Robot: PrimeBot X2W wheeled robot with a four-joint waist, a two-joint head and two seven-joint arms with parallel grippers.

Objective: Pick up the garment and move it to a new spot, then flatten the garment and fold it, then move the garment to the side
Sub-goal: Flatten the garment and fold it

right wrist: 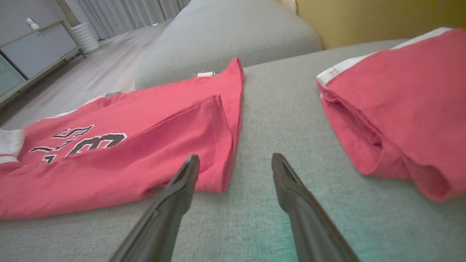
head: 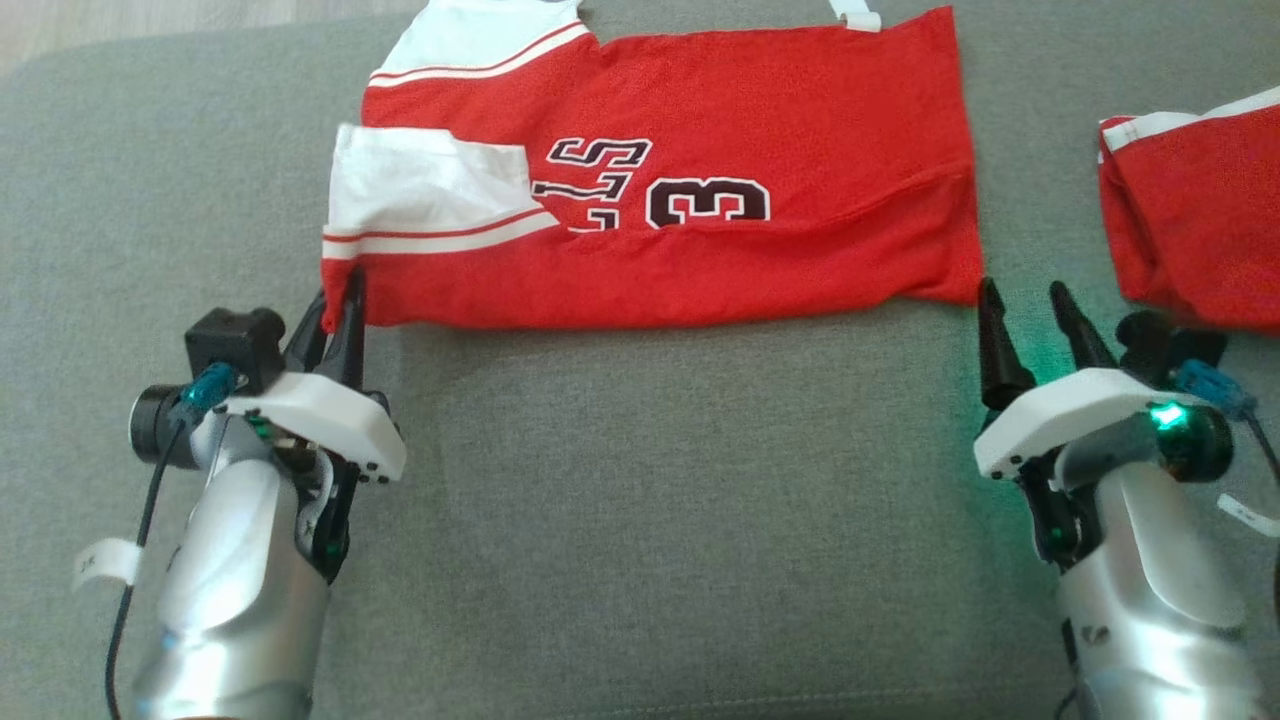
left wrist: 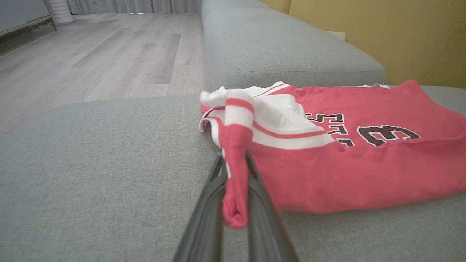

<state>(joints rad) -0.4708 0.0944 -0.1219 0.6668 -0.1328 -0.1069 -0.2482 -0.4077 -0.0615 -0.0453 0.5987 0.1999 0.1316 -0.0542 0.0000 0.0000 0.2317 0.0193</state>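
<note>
Our left claw (head: 347,290) pinched the near left corner of the red shirt (head: 780,120) lying on the grey sofa (head: 650,500), and we thought our open right claw (head: 1025,293), maybe not quite touching the other corner, should grab there so both sides would lift evenly.

The top of the garment (head: 760,250) is cut off by the upper edge of the head view, and its right end by the edge of the left wrist view. Its dark lettering (head: 600,185) is partly hidden under the folded-over red body, so the word cannot be read whole. The second red garment (head: 1200,230) is cropped by the head view's right edge. On the left gripper (head: 342,300) the inner faces of the fingers (left wrist: 204,225) are hidden by the pinched cloth corner, and both are blurred low in the left wrist view; the right gripper (right wrist: 236,158) is likewise blurred low in its own view
</note>
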